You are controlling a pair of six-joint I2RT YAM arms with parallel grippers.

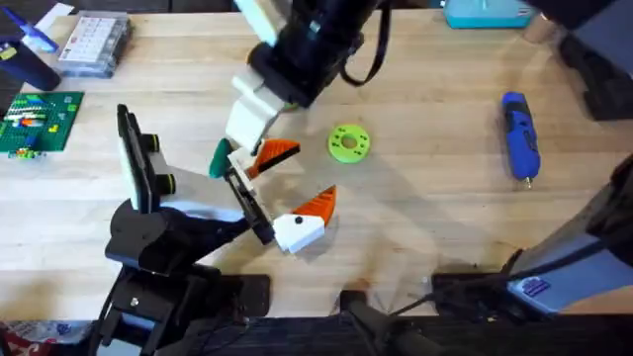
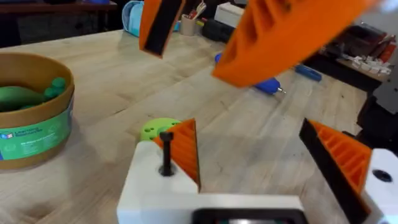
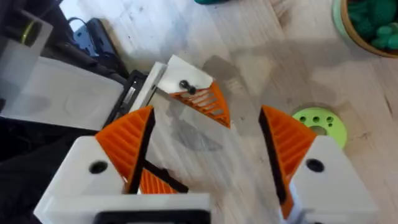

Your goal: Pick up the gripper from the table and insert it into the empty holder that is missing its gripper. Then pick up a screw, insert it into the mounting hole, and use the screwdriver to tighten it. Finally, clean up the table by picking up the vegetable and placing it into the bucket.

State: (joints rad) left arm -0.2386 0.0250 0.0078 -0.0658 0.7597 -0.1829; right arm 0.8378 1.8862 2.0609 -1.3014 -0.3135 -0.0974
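Observation:
My left gripper (image 1: 302, 183) is held well above the table, open, with its orange ribbed fingers (image 2: 183, 152) spread apart. A black screw (image 2: 166, 155) stands upright in the white base of one of them, also seen from above as the screw (image 3: 185, 87). My right gripper (image 3: 205, 149) hovers just above the left one, open and holding nothing; from above the right gripper (image 1: 242, 143) hangs from the dark arm. The blue screwdriver (image 1: 519, 133) lies on the table to the right, apart from both arms. The yellow-brown bucket (image 2: 37, 134) holds green vegetable shapes (image 2: 25, 96).
A green disc (image 1: 348, 141) lies just right of the grippers. A teal box (image 1: 485, 12) sits at the far edge, with a clear parts case (image 1: 94, 44) and a green brick plate (image 1: 40, 119) at far left. A black upright part of my left arm stands left of the grippers.

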